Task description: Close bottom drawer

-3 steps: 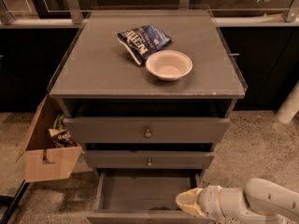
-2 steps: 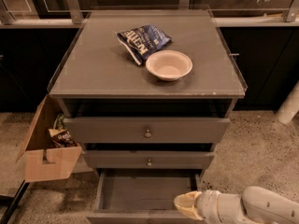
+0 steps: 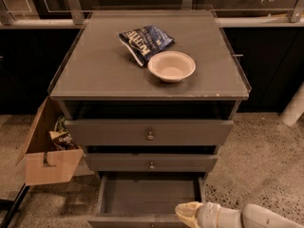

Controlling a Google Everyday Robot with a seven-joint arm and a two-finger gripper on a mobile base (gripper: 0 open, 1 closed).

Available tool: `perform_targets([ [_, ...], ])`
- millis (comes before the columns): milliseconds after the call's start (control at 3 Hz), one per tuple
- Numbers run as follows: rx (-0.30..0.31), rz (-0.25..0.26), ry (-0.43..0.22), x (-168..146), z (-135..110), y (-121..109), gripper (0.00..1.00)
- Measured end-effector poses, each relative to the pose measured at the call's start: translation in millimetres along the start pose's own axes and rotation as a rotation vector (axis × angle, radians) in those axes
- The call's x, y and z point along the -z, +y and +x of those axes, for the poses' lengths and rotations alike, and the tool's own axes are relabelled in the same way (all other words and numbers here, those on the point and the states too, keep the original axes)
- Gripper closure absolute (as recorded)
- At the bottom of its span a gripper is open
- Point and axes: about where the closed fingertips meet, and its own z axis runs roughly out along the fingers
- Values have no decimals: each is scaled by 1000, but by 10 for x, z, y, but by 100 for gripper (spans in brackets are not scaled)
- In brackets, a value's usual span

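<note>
Three drawers: stacked in one grey-brown cabinet (image 3: 104,75), each front with a small round knob at centre.
Bottom drawer (image 3: 147,194): lowest of the stack, standing wide open toward the camera, bare inside floor visible, front cut by the lower frame edge.
Middle drawer (image 3: 118,163): just above it, front nearly flush, thin dark gap over it.
Top drawer (image 3: 114,132): widest front, dark gap between it and the cabinet top.
Gripper (image 3: 186,212): bottom right of frame, pale yellowish tip at the bottom drawer's right front corner; contact with the drawer cannot be told.
Gripper state: shut.
Arm (image 3: 256,217): white, entering from the lower right corner.
Bowl (image 3: 171,66): pale, upright on the cabinet top, right of centre.
Chip bag (image 3: 145,42): dark blue, lying flat, touching the bowl's back left rim.
Cardboard box (image 3: 50,165): on the floor against the cabinet's left side, flap up, snack packets inside.
Floor (image 3: 256,160): speckled stone.
</note>
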Motion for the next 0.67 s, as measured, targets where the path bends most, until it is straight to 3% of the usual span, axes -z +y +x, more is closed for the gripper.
perform_targets([
  [333,-70,44,-9,-133,476,-203,100],
  [667,-70,44,-9,-133,476,-203,100],
])
